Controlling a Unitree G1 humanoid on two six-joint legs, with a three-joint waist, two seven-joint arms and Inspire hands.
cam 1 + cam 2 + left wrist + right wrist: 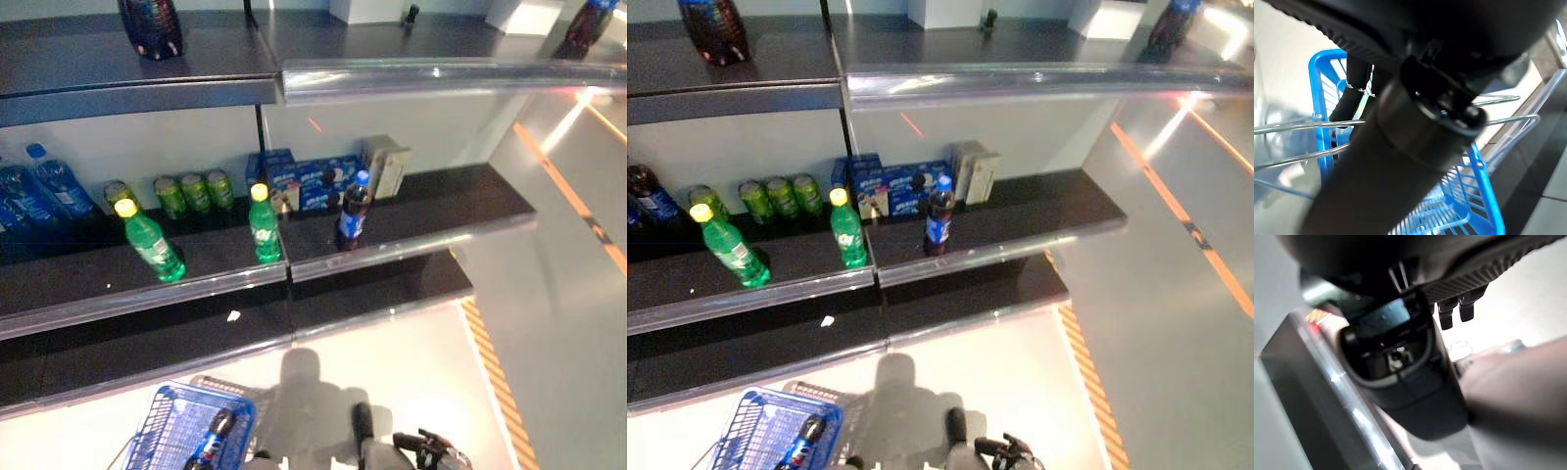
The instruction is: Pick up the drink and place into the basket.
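Note:
A dark cola bottle with a blue label (212, 441) lies inside the blue wire basket (171, 421) at the lower left. In the left wrist view my left hand (1415, 29) has its fingers (1353, 90) curled over the basket's wire handles (1298, 126). A second cola bottle with a blue cap (353, 211) stands upright near the front edge of the middle shelf (421, 240). My right hand (431, 452) hangs low at the bottom centre, apart from the basket and the shelf, with nothing seen in it.
Two green bottles (264, 223) (152, 243) stand on the middle shelf, with green cans (196, 191), blue boxes (313, 181) and cola bottles (44, 186) behind. A dark bottle (150, 24) stands on the top shelf. Orange floor stripes (495, 382) run at the right.

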